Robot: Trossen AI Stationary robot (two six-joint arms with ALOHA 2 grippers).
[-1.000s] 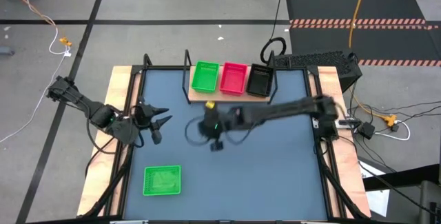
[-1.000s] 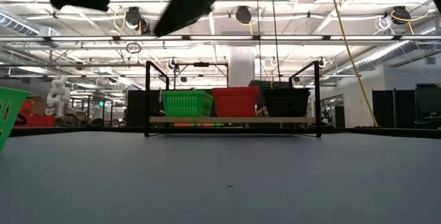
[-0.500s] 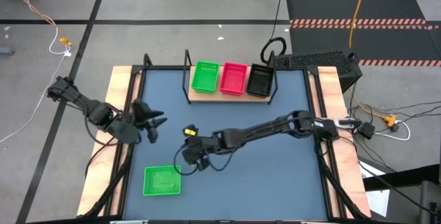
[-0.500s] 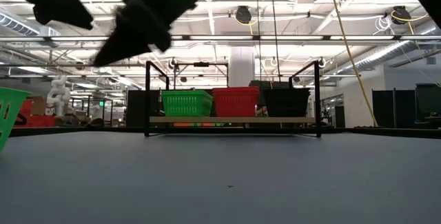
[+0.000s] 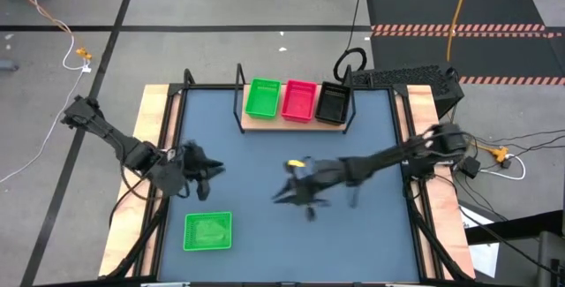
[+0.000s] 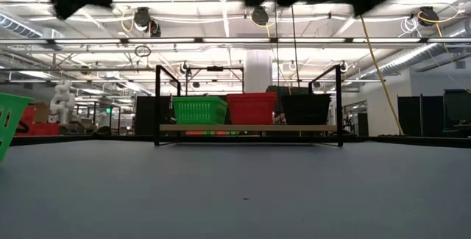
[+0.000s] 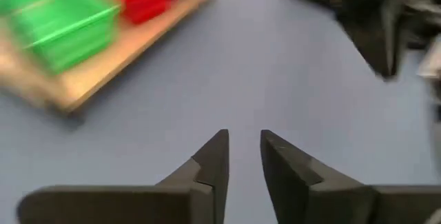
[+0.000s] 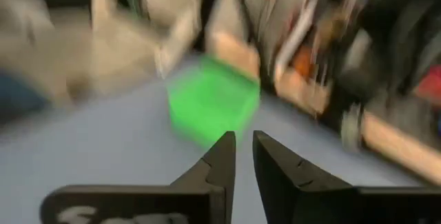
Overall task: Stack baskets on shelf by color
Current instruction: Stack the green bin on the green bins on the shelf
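Observation:
On the shelf at the table's far middle sit a green basket, a red basket and a black basket, side by side on the tan board. One more green basket rests flat on the table near the left front corner; the right wrist view shows it as a blurred green basket. My left gripper hovers above the table's left side, just beyond that basket, narrowly open and empty. My right gripper hangs over the table's middle, narrowly open and empty.
Blue-grey tabletop lies between the shelf and the lone green basket. Wooden side rails run along the table's left and right edges. The shelf's black rod frame stands up at its ends. Cables and a keyboard lie beyond the far right corner.
My right gripper swung fast from the table's middle toward the near left, close to the lone green basket, then back toward the right. My left gripper shifted a little toward the near edge. The baskets stayed where they were.

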